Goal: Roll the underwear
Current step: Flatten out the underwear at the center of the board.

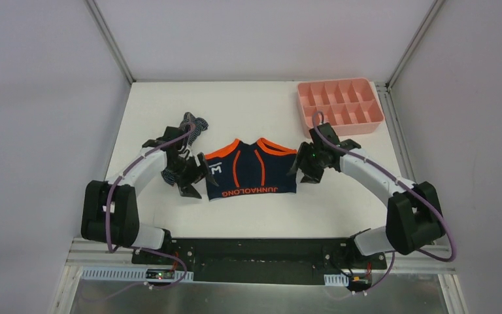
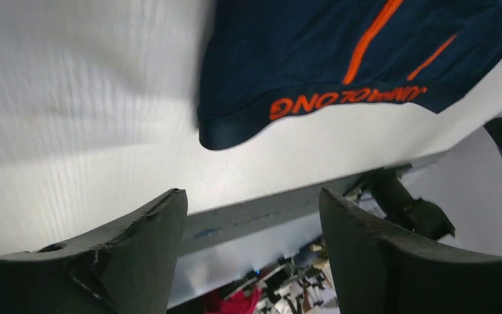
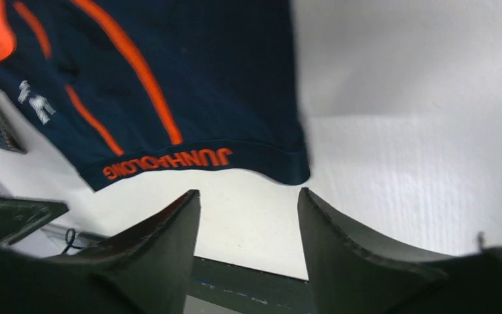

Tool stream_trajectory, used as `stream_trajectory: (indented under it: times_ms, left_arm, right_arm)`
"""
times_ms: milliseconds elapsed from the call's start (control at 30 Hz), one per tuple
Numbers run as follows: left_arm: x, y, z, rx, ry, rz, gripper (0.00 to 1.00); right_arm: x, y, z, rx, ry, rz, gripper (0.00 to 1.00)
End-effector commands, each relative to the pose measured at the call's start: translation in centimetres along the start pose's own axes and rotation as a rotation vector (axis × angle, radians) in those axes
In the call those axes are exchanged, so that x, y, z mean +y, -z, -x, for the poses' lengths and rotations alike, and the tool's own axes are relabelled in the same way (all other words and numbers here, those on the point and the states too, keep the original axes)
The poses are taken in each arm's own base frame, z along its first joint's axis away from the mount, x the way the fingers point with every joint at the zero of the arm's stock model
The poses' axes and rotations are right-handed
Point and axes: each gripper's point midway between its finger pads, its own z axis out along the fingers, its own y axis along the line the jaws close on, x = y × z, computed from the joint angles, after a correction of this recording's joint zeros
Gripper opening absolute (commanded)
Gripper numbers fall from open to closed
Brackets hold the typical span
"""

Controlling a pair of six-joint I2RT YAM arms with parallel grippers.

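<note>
Currently the navy briefs (image 1: 251, 171) lie spread flat on the desk (image 1: 248, 108), directly between the two grippers, with the waistband and its orange lettering on the side nearest the arm bases. The left gripper (image 1: 193, 182) sits just beside the cloth's left edge with its fingers (image 2: 150, 229) spread wide and nothing between them. In its wrist view the waistband corner lies just ahead of the fingertips, apart from them. The right gripper (image 1: 302, 171) sits just beside the opposite edge, likewise spread and empty. Its wrist view shows the other waistband corner a little ahead of its fingers (image 3: 330, 222), above bare desk. The striped briefs (image 1: 194, 124) lie bunched beyond the left gripper, on the far side of it from the bases, partly hidden by that arm. A pink tray (image 1: 340, 121) stands beyond the right gripper and further out to its right, well apart from both pieces of cloth.
</note>
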Motion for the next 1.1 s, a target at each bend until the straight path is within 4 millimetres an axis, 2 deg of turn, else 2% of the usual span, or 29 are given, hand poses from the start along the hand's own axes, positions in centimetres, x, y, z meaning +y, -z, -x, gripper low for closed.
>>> stream_trajectory:
  times_ms: [0, 67, 167, 200, 233, 300, 367, 400, 433, 567, 667, 733, 800, 900, 1067]
  left_arm:
    - [-3.0, 3.9, -1.0, -0.045, -0.062, -0.113, 0.84]
    - [-4.1, 5.3, 0.3, -0.098, -0.09, -0.105, 0.85]
    - [-5.6, 5.8, 2.4, -0.13, -0.099, -0.099, 0.78]
    - [-5.9, 5.5, 3.0, -0.128, -0.098, -0.09, 0.71]
    - [-6.5, 5.4, 3.8, -0.137, -0.11, -0.084, 0.58]
    - [-7.0, 4.6, 4.8, -0.137, -0.119, -0.061, 0.35]
    - [-7.6, 3.6, 5.7, -0.132, -0.125, -0.051, 0.17]
    - [-7.8, 3.1, 6.1, -0.129, -0.128, -0.043, 0.04]
    - [-7.9, 2.5, 6.5, -0.128, -0.129, -0.033, 0.0]
    - [-6.5, -0.8, 8.0, -0.112, -0.11, 0.02, 0.0]
    - [-3.7, -4.0, 8.5, -0.099, -0.094, 0.104, 0.0]
    - [-2.0, -5.5, 8.3, -0.071, -0.079, 0.154, 0.0]
    - [-1.0, -6.3, 7.5, -0.04, -0.064, 0.172, 0.0]
    - [-0.9, -6.5, 5.7, -0.011, -0.062, 0.173, 0.0]
    - [-1.2, -6.8, 1.1, 0.017, -0.088, 0.2, 0.0]
  right_arm:
    - [-1.1, 3.0, 1.0, -0.127, -0.008, -0.04, 0.64]
    - [-0.4, 3.9, 2.5, -0.187, -0.006, -0.039, 0.66]
    - [1.4, 3.9, 4.2, -0.212, 0.001, -0.013, 0.63]
    - [2.1, 3.6, 4.4, -0.204, 0.004, 0.002, 0.58]
    - [2.6, 3.0, 4.6, -0.188, 0.005, 0.009, 0.5]
    - [3.5, 2.0, 4.6, -0.173, 0.019, 0.025, 0.29]
    - [3.5, 0.7, 4.6, -0.156, 0.028, 0.014, 0.12]
    - [3.3, 0.0, 4.6, -0.149, 0.026, 0.008, 0.04]
    - [3.1, -0.6, 4.6, -0.142, 0.026, -0.001, 0.0]
    - [2.1, -3.2, 4.9, -0.125, 0.026, -0.051, 0.0]
    - [0.5, -5.2, 4.8, -0.102, 0.005, -0.111, 0.0]
    - [-1.0, -6.4, 4.5, -0.084, -0.003, -0.16, 0.0]
    - [-2.2, -7.2, 3.8, -0.061, -0.002, -0.197, 0.0]
    - [-3.3, -7.1, 3.1, -0.04, 0.01, -0.228, 0.0]
    - [-4.2, -5.8, 4.1, -0.109, 0.046, -0.273, 0.0]
